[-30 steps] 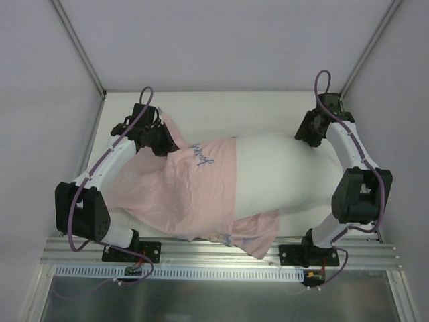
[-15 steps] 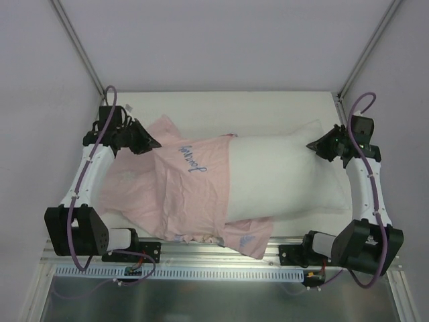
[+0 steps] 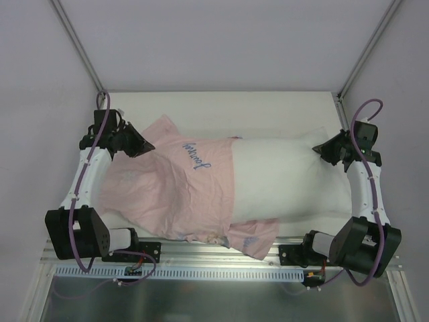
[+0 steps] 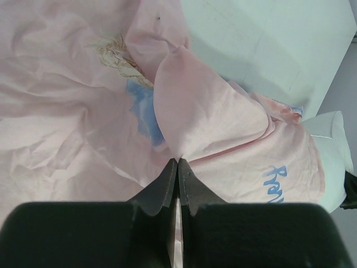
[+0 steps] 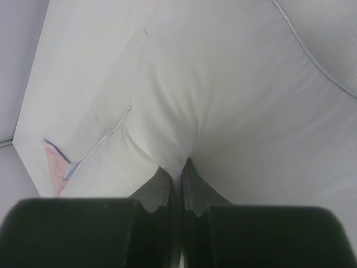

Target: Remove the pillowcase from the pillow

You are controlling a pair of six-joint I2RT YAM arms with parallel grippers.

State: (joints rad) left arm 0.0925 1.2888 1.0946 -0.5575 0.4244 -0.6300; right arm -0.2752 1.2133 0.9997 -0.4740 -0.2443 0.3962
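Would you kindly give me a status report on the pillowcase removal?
Left gripper shut on pillowcase fold. Right gripper shut on pillow, bare end. Pillowcase covers roughly half the pillow. Nothing blocking.

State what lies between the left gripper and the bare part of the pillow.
Only the crumpled pink pillowcase, spanning from the left gripper to the pillow, per the top view.

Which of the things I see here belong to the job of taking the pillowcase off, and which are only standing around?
Belong to the job: pink pillowcase, white pillow, left hand pinching the pillowcase, right hand pinching the pillow.
Only there: table, metal rail at its near edge.
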